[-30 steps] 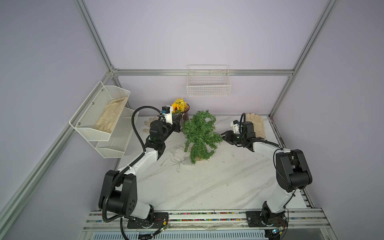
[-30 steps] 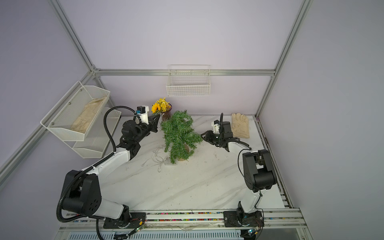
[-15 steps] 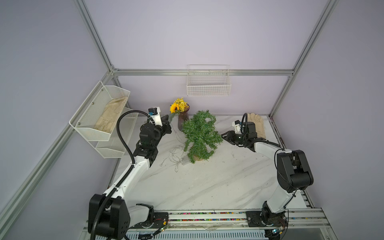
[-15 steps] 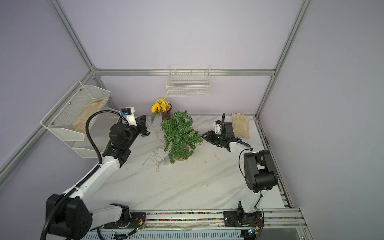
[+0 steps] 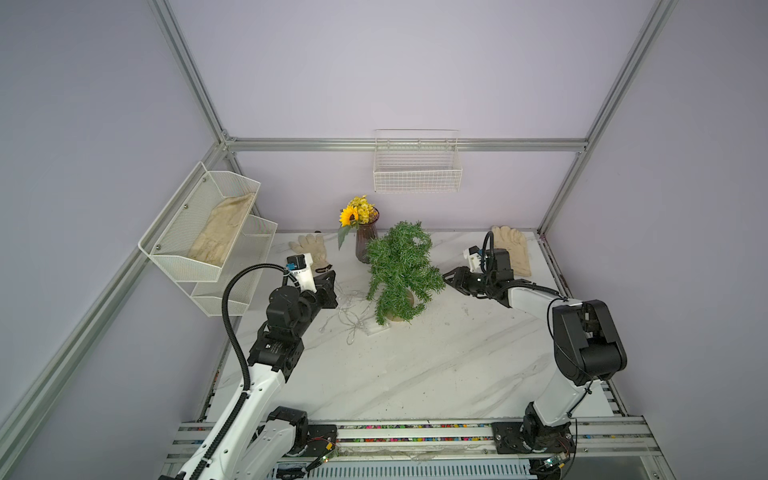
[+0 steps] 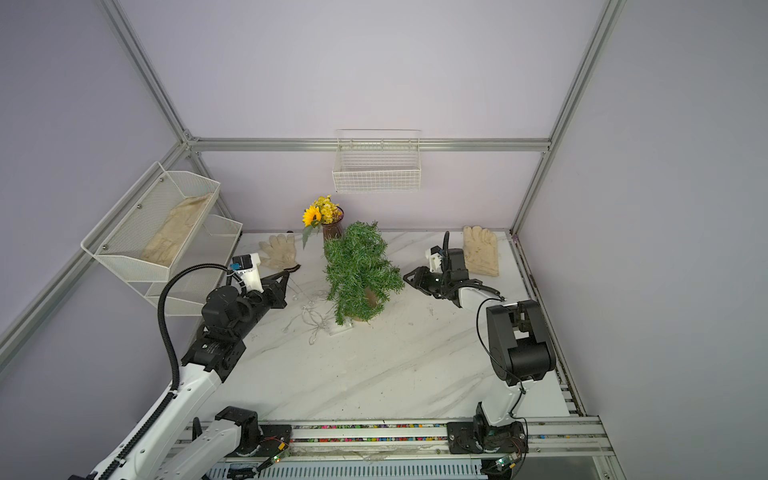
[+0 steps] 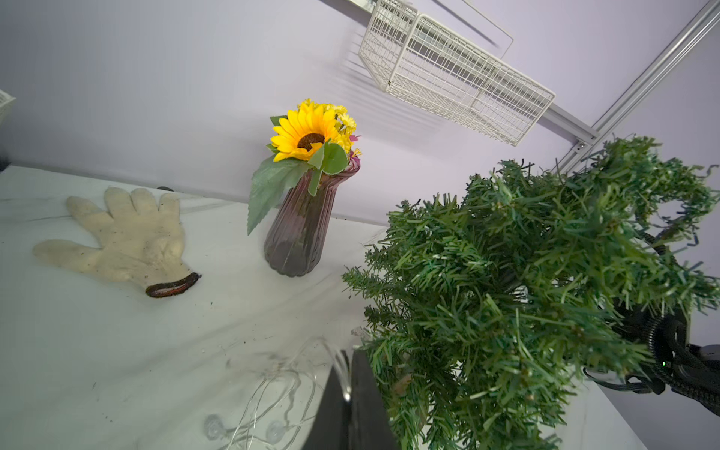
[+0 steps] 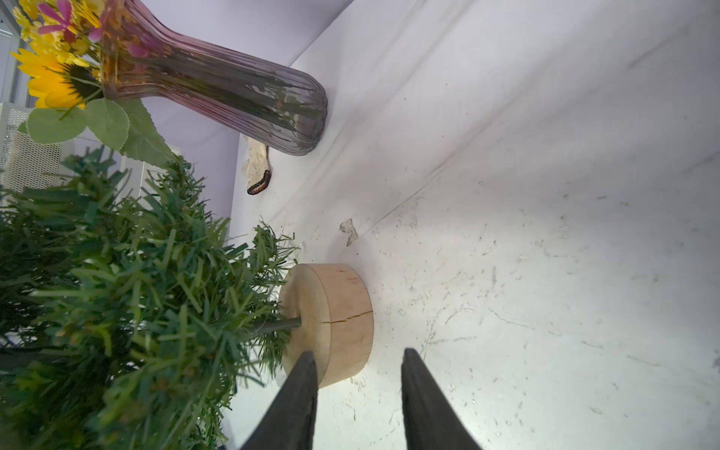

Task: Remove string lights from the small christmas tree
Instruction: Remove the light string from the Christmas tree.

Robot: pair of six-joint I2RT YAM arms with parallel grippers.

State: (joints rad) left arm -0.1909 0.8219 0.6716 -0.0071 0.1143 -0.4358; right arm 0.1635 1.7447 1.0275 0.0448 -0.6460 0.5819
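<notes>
The small christmas tree (image 5: 399, 270) (image 6: 359, 270) stands mid-table on its tan round base (image 8: 331, 323). The string lights (image 5: 353, 316) (image 6: 316, 316) lie in a loose tangle on the table left of the tree, with their clear box (image 5: 376, 329) at its foot. My left gripper (image 5: 331, 276) (image 7: 348, 358) is left of the tree, shut on a strand of the string lights (image 7: 272, 389) that arcs out from between its fingers. My right gripper (image 5: 446, 276) (image 8: 356, 352) is open to the tree's right, low beside the base, with nothing between its fingers.
A purple-brown vase with a sunflower (image 5: 365, 241) stands just behind the tree. One cream glove (image 5: 309, 249) lies at back left, another (image 5: 513, 249) at back right. A mesh shelf (image 5: 208, 232) hangs on the left wall, a wire basket (image 5: 417, 170) on the back wall.
My left gripper has drawn back from the tree's top, leftwards and lower, uncovering the glove behind it. The right arm has hardly moved.
</notes>
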